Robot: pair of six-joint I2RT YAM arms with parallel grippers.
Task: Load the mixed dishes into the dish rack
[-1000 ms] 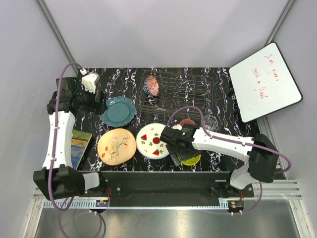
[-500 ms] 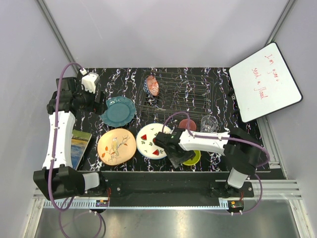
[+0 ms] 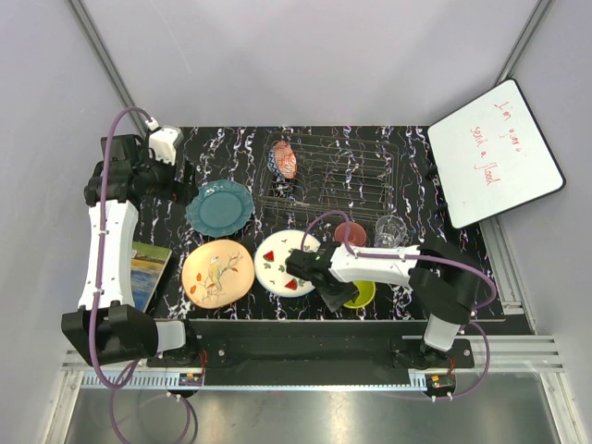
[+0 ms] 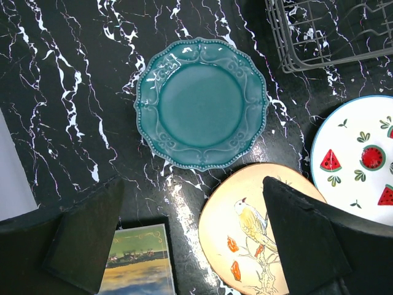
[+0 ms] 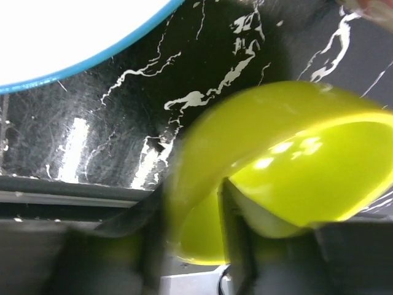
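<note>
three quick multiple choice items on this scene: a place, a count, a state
1. Where is the red patterned bowl? A) in the dark wire dish rack B) on a plate C) in a gripper
2. How many plates lie flat on the black marbled table? A) two B) three C) four
3. How is the left gripper? A) shut tight B) gripping a plate C) open, empty
Answers: 1 A, it sits among the rack's wires. 2 B, teal plate, peach floral plate, white plate with red slices. 3 C, its jaws stand wide apart, nothing between.
</note>
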